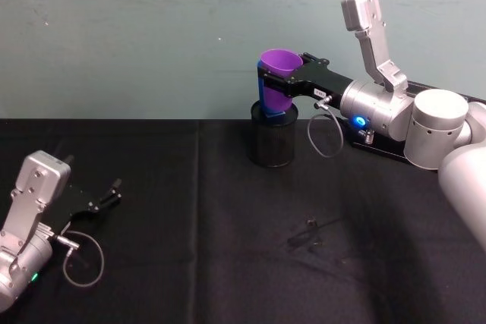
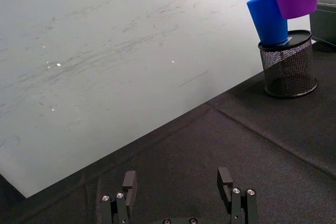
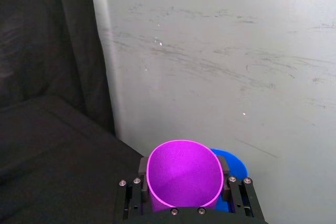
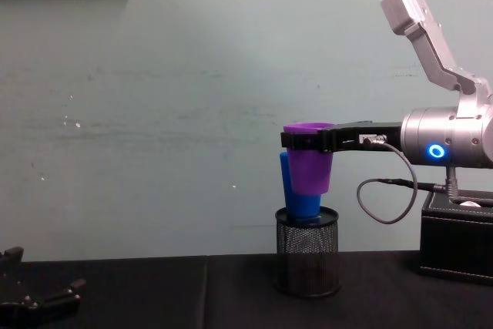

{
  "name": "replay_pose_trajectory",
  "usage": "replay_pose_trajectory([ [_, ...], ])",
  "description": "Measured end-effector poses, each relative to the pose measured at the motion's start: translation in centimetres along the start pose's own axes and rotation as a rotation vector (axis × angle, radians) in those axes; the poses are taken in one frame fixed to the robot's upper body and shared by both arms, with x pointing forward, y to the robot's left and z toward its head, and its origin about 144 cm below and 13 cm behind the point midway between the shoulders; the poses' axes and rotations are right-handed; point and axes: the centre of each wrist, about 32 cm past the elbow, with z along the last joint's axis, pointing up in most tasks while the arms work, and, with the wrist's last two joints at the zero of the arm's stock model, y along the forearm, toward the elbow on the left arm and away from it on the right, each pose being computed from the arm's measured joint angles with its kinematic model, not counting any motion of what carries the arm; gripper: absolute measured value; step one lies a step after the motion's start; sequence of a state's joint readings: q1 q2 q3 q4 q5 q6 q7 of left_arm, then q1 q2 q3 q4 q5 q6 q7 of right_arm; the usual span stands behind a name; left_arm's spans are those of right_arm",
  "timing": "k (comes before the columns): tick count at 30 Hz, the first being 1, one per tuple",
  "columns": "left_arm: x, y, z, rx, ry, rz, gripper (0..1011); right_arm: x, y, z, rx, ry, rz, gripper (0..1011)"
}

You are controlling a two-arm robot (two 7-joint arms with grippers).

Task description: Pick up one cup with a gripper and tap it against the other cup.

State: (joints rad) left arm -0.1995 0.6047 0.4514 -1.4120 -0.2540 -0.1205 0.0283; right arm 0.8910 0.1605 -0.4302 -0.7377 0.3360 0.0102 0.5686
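Aloft, right end effector (image 4: 306, 139) clamps purple cup (image 4: 310, 169) beside blue cup (image 4: 303, 204).

A black-clothed table (image 1: 190, 210) is seen; a black mesh pen holder (image 1: 272, 144) is set near its far edge, a black box (image 4: 456, 236) further right.

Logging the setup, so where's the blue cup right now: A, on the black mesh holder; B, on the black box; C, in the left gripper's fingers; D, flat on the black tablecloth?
A: the blue cup stands on the black mesh holder, the right gripper holds the purple cup beside it, and the left gripper sits open, low at the left.
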Motion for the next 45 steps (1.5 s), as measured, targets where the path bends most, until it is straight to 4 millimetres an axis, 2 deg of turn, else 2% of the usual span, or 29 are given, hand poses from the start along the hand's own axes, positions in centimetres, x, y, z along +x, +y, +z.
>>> replay_pose_trajectory([
  [18,0.0,0.0,0.0,0.0,0.0,0.0,1005,-0.5,-0.3,0.5,0.028,-0.029,0.012,741],
  [32,0.0,0.0,0.0,0.0,0.0,0.0,1005,-2.6,-3.4,1.1,0.043,0.018,0.092,741],
  [45,0.0,0.0,0.0,0.0,0.0,0.0,1004,-3.7,-5.9,1.3,0.034,-0.003,0.141,741],
])
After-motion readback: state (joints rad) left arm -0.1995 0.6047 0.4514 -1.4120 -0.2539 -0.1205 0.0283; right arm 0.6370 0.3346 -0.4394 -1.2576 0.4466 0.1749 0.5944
